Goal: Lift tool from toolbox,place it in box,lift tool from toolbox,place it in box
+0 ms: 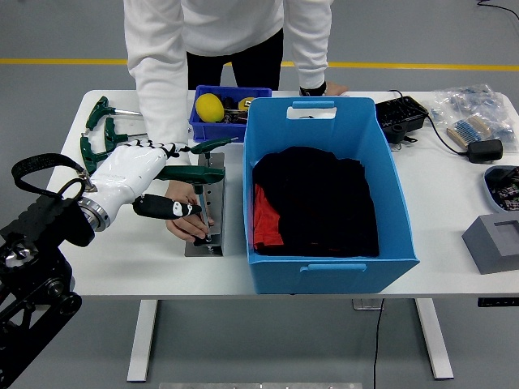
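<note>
A green T-handled tool (197,173) stands upright in a grey metal tool stand (208,212) on the white worktop (113,259), just left of a large blue box (328,267). A second green T-handle (212,145) stands in the same stand farther back. The robot's left hand (150,180), white with black-tipped fingers, reaches in from the lower left and sits at the near tool's crossbar, fingers spread along it and thumb below (whether it actually grips the handle cannot be told). A person in a white top (154,73) stands at the far side; one of their hands (188,220) holds the lower part of the near tool's shaft, and the other hand (326,87) rests on the worktop behind the box. The box holds dark cloth (316,198) with a red piece (266,220) at its left side. Behind the stand sits a small blue bin (203,128) holding a yellow ball (210,106). More green-handled tools (101,138) lie at the worktop's left.
</note>
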Robot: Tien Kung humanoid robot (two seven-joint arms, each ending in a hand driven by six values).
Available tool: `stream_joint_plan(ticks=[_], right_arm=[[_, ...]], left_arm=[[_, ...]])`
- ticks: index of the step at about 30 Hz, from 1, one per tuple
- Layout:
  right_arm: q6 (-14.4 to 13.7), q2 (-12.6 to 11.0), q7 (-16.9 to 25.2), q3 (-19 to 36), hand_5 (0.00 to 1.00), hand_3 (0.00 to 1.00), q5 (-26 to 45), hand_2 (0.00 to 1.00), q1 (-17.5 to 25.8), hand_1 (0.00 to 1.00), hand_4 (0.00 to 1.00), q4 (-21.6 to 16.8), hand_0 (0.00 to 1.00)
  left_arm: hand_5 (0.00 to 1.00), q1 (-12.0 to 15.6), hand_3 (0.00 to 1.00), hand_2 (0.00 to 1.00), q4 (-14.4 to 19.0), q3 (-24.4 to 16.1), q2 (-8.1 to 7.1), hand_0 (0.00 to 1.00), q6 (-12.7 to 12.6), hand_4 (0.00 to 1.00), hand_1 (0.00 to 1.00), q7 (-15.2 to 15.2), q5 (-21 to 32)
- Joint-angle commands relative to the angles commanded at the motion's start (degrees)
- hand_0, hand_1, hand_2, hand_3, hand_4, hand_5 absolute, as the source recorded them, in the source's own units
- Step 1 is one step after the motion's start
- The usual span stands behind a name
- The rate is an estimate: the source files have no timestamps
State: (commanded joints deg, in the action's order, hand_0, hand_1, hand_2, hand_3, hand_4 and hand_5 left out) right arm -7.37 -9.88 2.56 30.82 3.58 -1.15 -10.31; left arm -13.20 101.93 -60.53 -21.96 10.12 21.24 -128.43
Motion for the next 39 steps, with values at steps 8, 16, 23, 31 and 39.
stream_joint_plan(ticks=[8, 16, 23, 31, 39], right_arm=[[-0.29, -0.08, -0.24, 0.75, 0.795, 0.632, -1.25, 0.755, 0.0, 0.689, 0.876, 0.0, 0.721], [-0.68, -0.18, -0.48, 2.0, 0.796, 0.628, -2.61, 0.752, 0.04, 0.688, 0.876, 0.0, 0.72], [-0.84, -0.27, -0.5, 2.38, 0.792, 0.624, -2.89, 0.75, -0.06, 0.682, 0.875, 0.0, 0.719], [-0.95, -0.34, -0.54, 2.74, 0.789, 0.623, -3.38, 0.748, -0.18, 0.68, 0.874, 0.0, 0.715], [-0.99, -0.39, -0.5, 2.49, 0.787, 0.622, -3.16, 0.747, -0.2, 0.679, 0.874, 0.0, 0.716]], left_arm=[[0.638, -2.43, 0.692, 0.543, 0.0, 3.85, 0.52, 0.566, -1.88, 0.998, 0.548, 2.03, -1.57], [0.693, -4.79, 0.611, 0.408, 0.0, 6.45, 0.45, 0.425, -1.39, 0.998, 0.404, 4.41, -1.57], [0.769, -6.13, 0.519, 0.298, 0.0, 7.4, 0.3, 0.344, -0.52, 0.998, 0.288, 5.99, -1.57], [0.797, -6.63, 0.468, 0.271, 0.0, 7.94, 0.42, 0.333, -0.16, 0.998, 0.265, 6.37, -1.57], [0.797, -6.94, 0.462, 0.267, 0.0, 8.5, 0.47, 0.329, -0.46, 0.998, 0.257, 6.03, -1.57]])
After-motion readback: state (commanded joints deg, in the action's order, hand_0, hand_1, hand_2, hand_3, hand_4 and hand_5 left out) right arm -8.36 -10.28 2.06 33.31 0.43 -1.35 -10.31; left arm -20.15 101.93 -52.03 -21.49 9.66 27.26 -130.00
